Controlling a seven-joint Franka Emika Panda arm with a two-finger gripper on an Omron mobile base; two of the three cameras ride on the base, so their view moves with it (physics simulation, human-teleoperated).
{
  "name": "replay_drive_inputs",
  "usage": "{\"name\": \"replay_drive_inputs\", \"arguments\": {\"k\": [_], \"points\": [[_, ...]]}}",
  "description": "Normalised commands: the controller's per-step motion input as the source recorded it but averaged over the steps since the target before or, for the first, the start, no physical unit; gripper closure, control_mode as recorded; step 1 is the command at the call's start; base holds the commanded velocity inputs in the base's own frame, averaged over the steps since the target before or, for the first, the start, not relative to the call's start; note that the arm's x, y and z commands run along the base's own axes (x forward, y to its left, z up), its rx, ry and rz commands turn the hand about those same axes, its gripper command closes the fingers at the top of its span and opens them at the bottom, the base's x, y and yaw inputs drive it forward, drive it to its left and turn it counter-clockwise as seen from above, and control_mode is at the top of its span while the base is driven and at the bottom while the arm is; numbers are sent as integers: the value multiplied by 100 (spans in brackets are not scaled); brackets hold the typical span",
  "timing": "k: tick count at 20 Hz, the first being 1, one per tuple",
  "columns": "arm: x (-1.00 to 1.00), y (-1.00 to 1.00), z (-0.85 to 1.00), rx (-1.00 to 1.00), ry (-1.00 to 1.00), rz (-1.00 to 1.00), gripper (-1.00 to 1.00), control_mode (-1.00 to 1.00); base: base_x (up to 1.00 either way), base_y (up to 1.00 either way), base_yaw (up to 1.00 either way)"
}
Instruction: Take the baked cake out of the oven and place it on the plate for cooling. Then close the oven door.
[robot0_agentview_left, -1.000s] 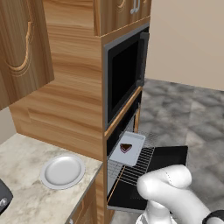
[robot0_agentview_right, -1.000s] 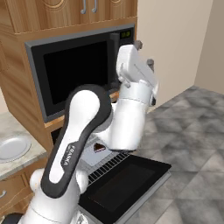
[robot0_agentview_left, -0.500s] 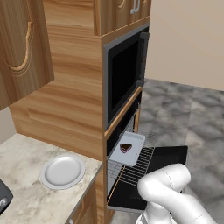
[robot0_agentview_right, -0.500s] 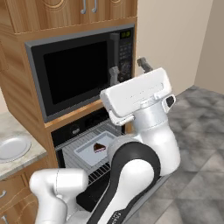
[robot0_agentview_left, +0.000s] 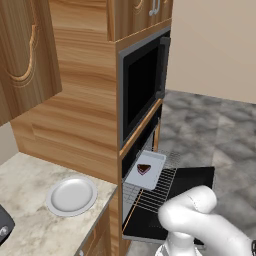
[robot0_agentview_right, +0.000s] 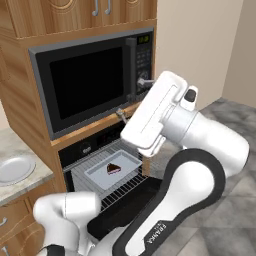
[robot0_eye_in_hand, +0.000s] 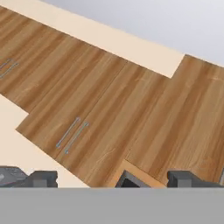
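1. One slice waits below: the baked cake (robot0_agentview_right: 114, 169) sits on a flat grey tray (robot0_agentview_right: 102, 175) on the pulled-out wire rack (robot0_agentview_left: 155, 192) of the oven (robot0_agentview_right: 85, 150), well beneath and ahead of the gripper (robot0_eye_in_hand: 111, 178).
2. Raised level with the microwave (robot0_agentview_right: 90, 85) above the oven, the hand points upward; its camera takes in wooden upper cabinets (robot0_eye_in_hand: 109, 113) and a strip of ceiling, not the cake.
3. Both fingertips (robot0_eye_in_hand: 43, 179) stand far apart at the bottom of the hand view, nothing between them: the tool is wide and empty.
4. From the left base view, the cake (robot0_agentview_left: 144, 169) shows as a small wedge with its point toward the lowered oven door (robot0_agentview_left: 192, 182), which lies flat and open under the rack.
5. On the counter to the left of the oven column rests the plate (robot0_agentview_left: 72, 195), bare, well apart from the cake and at roughly the same height or slightly lower.
6. Judged from this pose, the coming move turns on tipping the wrist down and lowering the hand onto the tray; the arm's elbow is folded high in the right base view, so a long descent appears needed.
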Motion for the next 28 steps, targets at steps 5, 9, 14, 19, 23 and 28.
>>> {"name": "replay_drive_inputs", "arguments": {"k": [5, 9, 14, 19, 23, 28], "points": [[0, -11, -36, -76, -7, -3, -100, -100, 0, 0, 0], [14, 0, -77, -63, 3, -18, -100, -100, 0, 0, 0], [26, 0, -100, -33, 14, -20, -100, -100, 0, 0, 0], [-5, 9, -100, -12, 10, -17, -100, -100, 0, 0, 0], [-34, 29, -86, -4, 3, -12, -100, -100, 0, 0, 0], [0, 20, -13, 0, 0, -10, -100, -100, 0, 0, 0]]}}
